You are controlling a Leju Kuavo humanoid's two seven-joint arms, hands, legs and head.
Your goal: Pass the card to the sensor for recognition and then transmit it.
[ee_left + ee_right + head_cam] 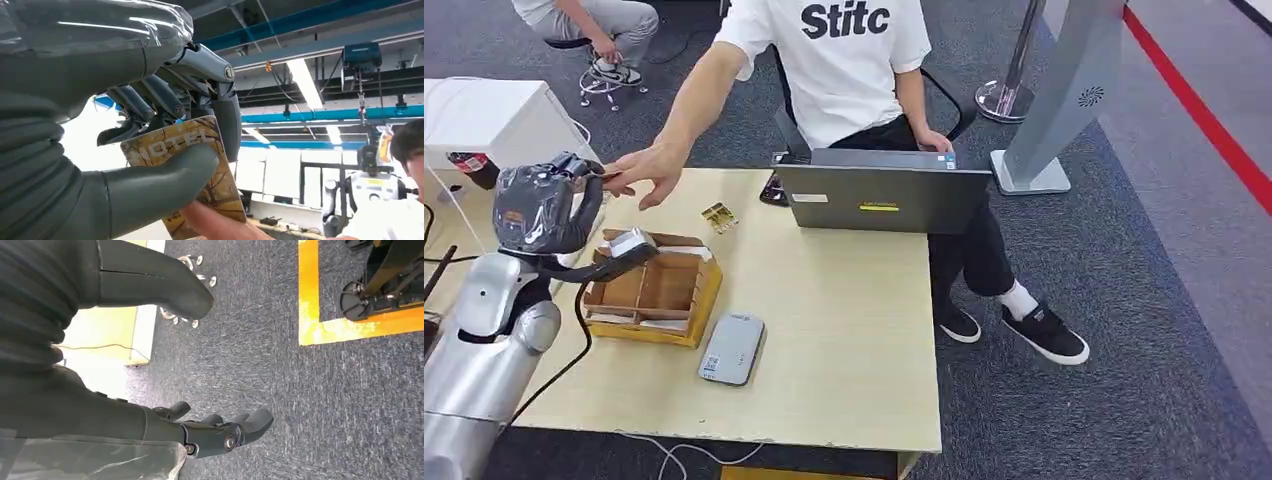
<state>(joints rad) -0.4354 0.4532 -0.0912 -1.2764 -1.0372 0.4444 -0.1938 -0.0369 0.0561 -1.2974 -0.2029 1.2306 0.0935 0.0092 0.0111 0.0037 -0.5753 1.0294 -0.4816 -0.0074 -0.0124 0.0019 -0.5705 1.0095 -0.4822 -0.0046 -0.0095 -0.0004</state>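
Grey carpet surrounds a pale wooden bench [844, 330] where a card handover is under way.

At the bench's far left corner the left hand [539, 210] is raised, its thumb and dark fingers [165, 102] clamped on a gold "HOTEL" card [210, 187]; a seated person's hand [644, 172] reaches across and touches the card's lower edge. On the bench sit a wooden compartment tray [659, 295], a grey card reader [732, 348] just beside it, and a laptop [882, 195]. The right hand [165, 350] hangs over the carpet, fingers apart, holding nothing.

left hand [165, 145]: raised, thumb and fingers pinching card [200, 165] | right hand [200, 432]: hanging, fingers apart, holding nothing
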